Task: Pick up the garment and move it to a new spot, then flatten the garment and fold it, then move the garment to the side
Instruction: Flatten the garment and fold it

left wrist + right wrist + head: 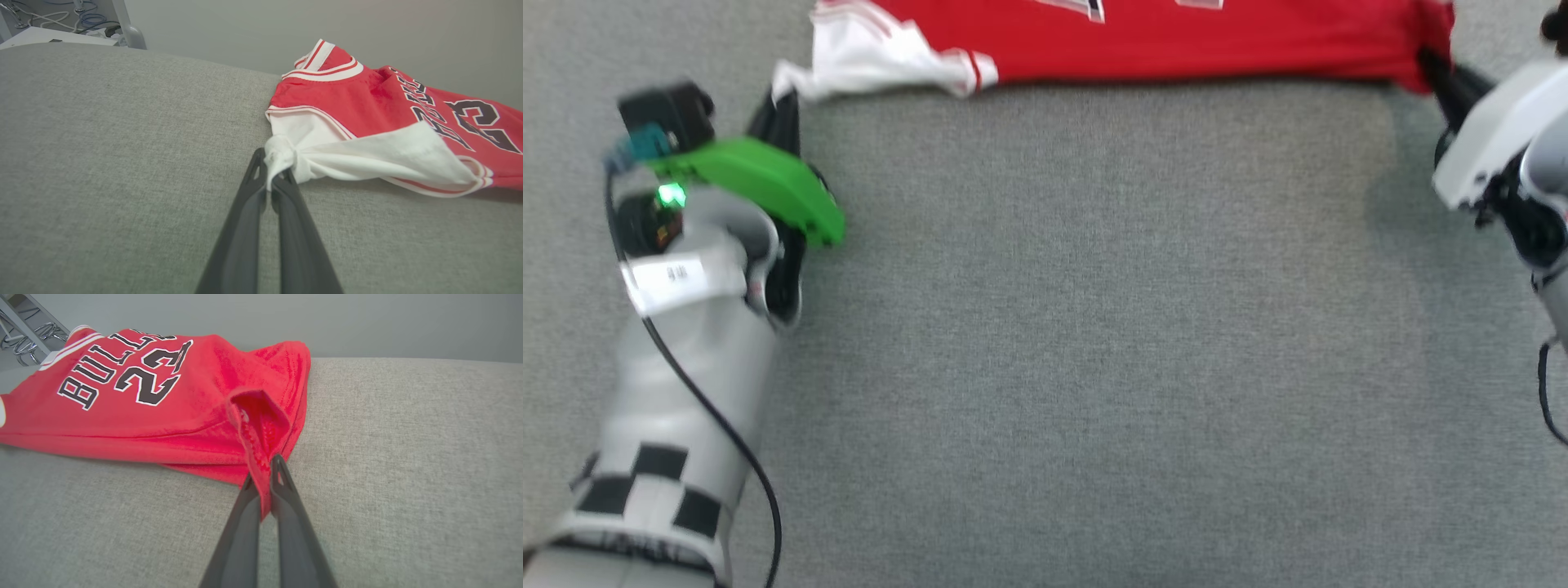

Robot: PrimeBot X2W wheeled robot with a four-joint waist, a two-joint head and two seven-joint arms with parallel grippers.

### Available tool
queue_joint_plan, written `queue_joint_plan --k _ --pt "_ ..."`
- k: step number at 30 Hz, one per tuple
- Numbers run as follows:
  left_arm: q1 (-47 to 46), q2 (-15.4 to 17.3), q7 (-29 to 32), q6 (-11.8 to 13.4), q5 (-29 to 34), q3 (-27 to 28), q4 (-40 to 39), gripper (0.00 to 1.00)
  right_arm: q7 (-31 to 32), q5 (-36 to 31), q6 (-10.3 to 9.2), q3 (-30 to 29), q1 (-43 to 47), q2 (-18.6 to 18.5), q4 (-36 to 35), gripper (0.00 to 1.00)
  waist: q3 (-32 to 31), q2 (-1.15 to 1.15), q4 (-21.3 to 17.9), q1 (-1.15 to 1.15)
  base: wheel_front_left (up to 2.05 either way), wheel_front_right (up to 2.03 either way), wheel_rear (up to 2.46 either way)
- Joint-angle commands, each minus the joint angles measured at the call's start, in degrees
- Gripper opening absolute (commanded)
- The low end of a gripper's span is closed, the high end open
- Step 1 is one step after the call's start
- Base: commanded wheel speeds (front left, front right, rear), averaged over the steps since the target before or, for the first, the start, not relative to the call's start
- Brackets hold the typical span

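The garment, a red jersey with white sleeve panels and black lettering, lies stretched across the far edge of the grey table, its upper part cut off by the top of the head view. My left gripper is shut on a bunched corner of the white sleeve; it stands at the garment's left end. My right gripper is shut on a pinch of the red hem; it stands at the garment's right end. The chest letters face up.
The grey fabric table spreads wide in front of the garment. Past its far edge are cables and a white stand in the left wrist view and metal legs in the right wrist view.
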Motion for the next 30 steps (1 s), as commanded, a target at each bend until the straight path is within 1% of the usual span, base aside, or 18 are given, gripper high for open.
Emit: queue_joint_plan --k 1,7,11,15,17,22,25,30 --pt "2.93 0.99 -0.57 0.42 0.26 -0.19 -1.14 0.00 -0.52 0.70 -0.11 0.18 2.35 -1.03 -0.84 0.00 -5.09 0.00 0.21 0.00 0.00 0.00 0.00" --pt "14.40 2.48 0.91 2.55 0.11 -1.08 -8.93 0.00 -0.05 2.14 -0.11 -0.14 12.34 -3.44 -4.43 0.00 -11.47 0.00 0.98 0.00 0.00 0.00 0.00" --pt "22.55 4.29 3.47 4.95 -0.80 -0.92 -16.37 0.00 0.36 2.21 -0.11 -1.35 19.11 -4.33 -7.11 0.00 -15.32 0.00 1.14 0.00 0.00 0.00 0.00" --pt "30.84 6.19 7.58 8.02 -1.57 -1.20 -25.01 0.00 0.86 1.73 -0.11 -3.82 25.46 -4.74 -10.08 0.00 -18.29 0.00 1.39 0.00 0.00 0.00 0.00" --pt "34.82 7.25 9.68 9.59 -2.12 -1.17 -29.31 0.00 1.38 1.39 -0.11 -5.23 28.72 -4.59 -11.59 0.00 -19.78 0.00 1.56 0.00 0.00 0.00 0.00" --pt "45.15 10.28 13.84 14.49 -3.23 -0.36 -39.91 0.00 2.55 -0.38 -0.11 -9.79 37.20 -3.68 -15.46 0.00 -22.92 0.00 1.40 0.00 0.00 0.00 0.00" --pt "50.93 11.81 15.62 17.11 -4.01 0.34 -45.58 0.00 3.59 -1.32 -0.11 -13.24 42.67 -2.43 -17.89 0.00 -24.53 0.00 1.42 0.00 0.00 0.00 0.00" --pt "58.01 13.43 18.26 20.49 -4.84 0.71 -52.93 0.00 6.20 -3.44 -0.11 -18.94 51.57 -0.02 -22.43 0.00 -26.15 0.00 1.86 0.00 0.00 0.00 0.00"
